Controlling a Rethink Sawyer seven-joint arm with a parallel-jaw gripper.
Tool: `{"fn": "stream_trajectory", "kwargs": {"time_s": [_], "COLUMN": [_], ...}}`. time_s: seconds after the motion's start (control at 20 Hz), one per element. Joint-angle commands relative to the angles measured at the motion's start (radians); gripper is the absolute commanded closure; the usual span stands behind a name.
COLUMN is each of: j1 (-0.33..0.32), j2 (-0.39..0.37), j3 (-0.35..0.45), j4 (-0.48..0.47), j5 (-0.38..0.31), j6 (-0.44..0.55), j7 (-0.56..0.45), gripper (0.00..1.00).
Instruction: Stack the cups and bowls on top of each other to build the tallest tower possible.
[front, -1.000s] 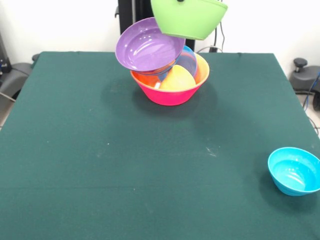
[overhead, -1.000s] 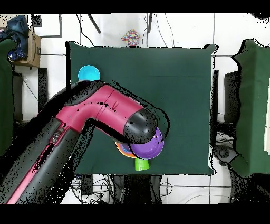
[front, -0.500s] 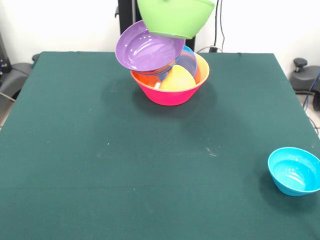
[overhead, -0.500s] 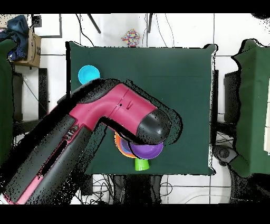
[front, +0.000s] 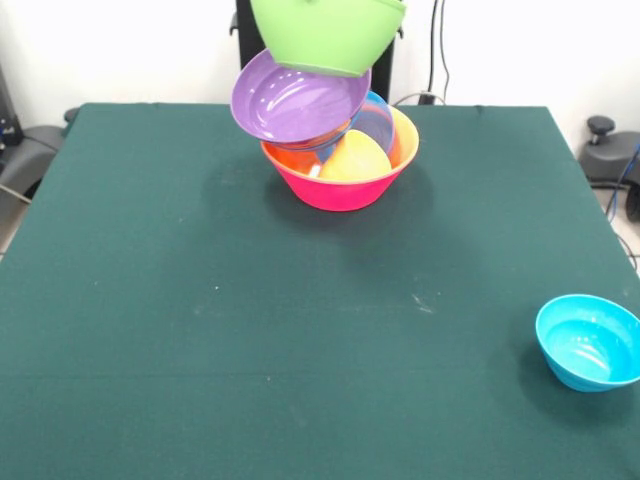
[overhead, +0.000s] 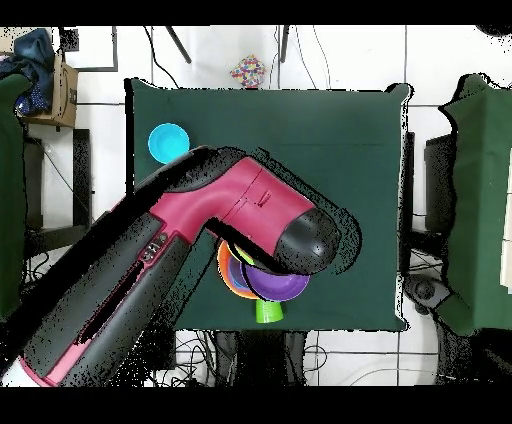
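Observation:
The tower (front: 335, 150) stands at the table's far middle. The big pink bowl (front: 340, 192) is lowest and holds an orange bowl (front: 406, 135), a yellow-orange cup (front: 355, 160), a blue bowl (front: 377, 118) and a tilted purple bowl (front: 298, 100). A medium green bowl (front: 326, 35) hangs upright in the air just above the purple bowl, at the picture's top edge. My gripper (front: 322, 3) holds it by the rim and is mostly out of the picture. In the overhead view my arm (overhead: 200, 240) covers most of the pile; purple (overhead: 280, 285) and orange (overhead: 226, 275) edges show.
One small blue bowl (front: 588, 342) sits alone at the near right of the front view, and in the overhead view (overhead: 167, 141) at the far left corner. A green piece (overhead: 267, 311) shows at the table's near edge overhead. Cables and stands surround the table.
The green bowl has moved left in the front view, from above the pile's right side to above the purple bowl. Overhead, the arm's end swung right. The pile has not moved.

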Motion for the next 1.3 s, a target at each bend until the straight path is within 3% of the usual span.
{"fn": "stream_trajectory", "kwargs": {"time_s": [0.05,1.3], "j1": [-0.013,-0.017], "j2": [0.029,0.029], "j3": [0.221,0.284], "j4": [0.049,0.077], "j5": [0.027,0.07], "j6": [0.103,0.245], "j7": [-0.281,-0.351], "gripper": [1.0,1.0]}}
